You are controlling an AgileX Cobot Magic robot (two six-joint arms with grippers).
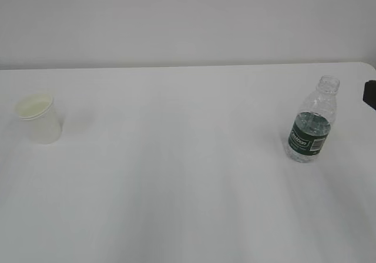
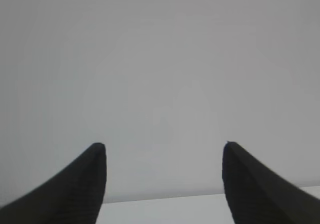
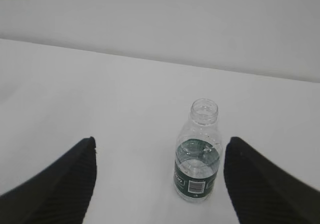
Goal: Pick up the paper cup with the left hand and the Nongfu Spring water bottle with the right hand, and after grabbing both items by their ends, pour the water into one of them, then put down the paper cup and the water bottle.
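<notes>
White and bare apart from 2 things, the bench (image 1: 176,186) runs back to a plain pale grey wall (image 1: 188,16), which meets it along a straight edge.

From the left wrist view, the left gripper (image 2: 164,146) is raised and aimed mostly at the wall, with only a thin strip of bench along the bottom of the view. Its 2 dark fingers (image 2: 75,194) stand wide apart with nothing between them.

From the right wrist view, the right gripper (image 3: 160,141) is angled down over the bench, its 2 dark fingers (image 3: 265,184) also spread wide and holding nothing. The Nongfu Spring water bottle (image 3: 197,151) stands upright ahead of it, apart from both fingers and closer to the right-hand one.

In the exterior view, the right hand (image 1: 370,95) shows only as a small dark piece at the right edge, just beside the bottle's neck; the left arm is out of sight there.

The paper cup (image 1: 39,119) stands upright at the far left of the bench, mouth up. The bottle stands uncapped at the far right, well apart from the cup, with water (image 1: 311,122) reaching to about the top of its green label.
</notes>
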